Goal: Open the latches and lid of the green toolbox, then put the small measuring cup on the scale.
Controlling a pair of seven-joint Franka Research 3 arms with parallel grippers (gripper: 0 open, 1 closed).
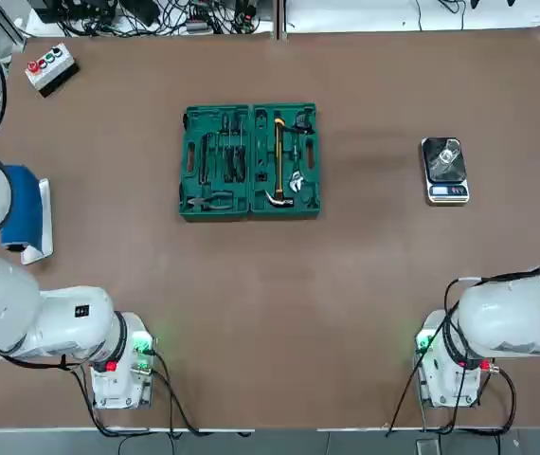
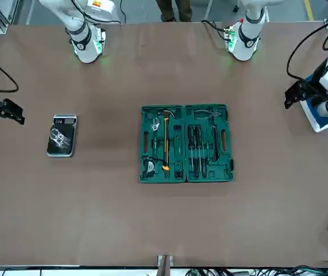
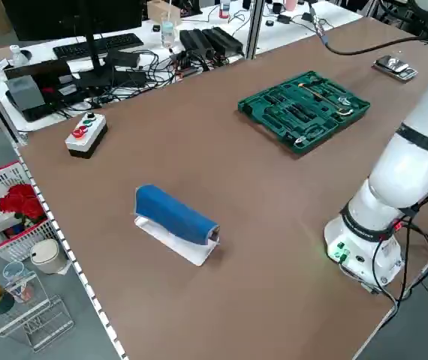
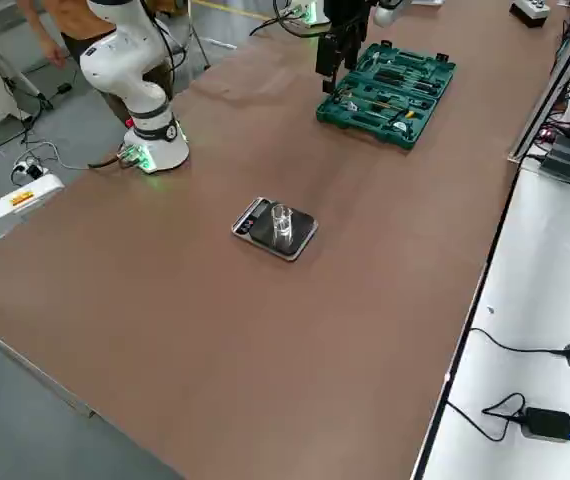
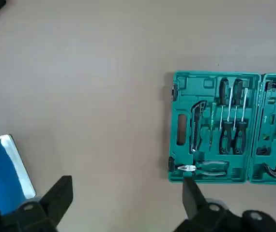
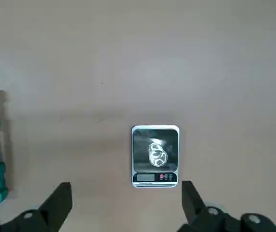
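The green toolbox (image 1: 250, 162) lies opened flat at the table's middle. Its lid (image 1: 216, 163), holding pliers and screwdrivers, is the half toward my left; the other half holds a yellow-handled hammer (image 1: 279, 161). Small dark latches (image 5: 175, 90) show on the lid's outer edge. The small measuring cup (image 6: 156, 153) stands on the black platform of the scale (image 6: 155, 178), far right of the toolbox. My left gripper (image 5: 126, 193) hangs open, high above the table left of the toolbox. My right gripper (image 6: 126, 198) hangs open, high above the scale's near side. Both hold nothing.
A blue roll on a white base (image 1: 26, 213) sits at the table's left edge. A grey button box (image 1: 50, 66) is at the far left corner. Cables and equipment line the far edge. A person (image 4: 55, 30) stands beyond the right arm's base.
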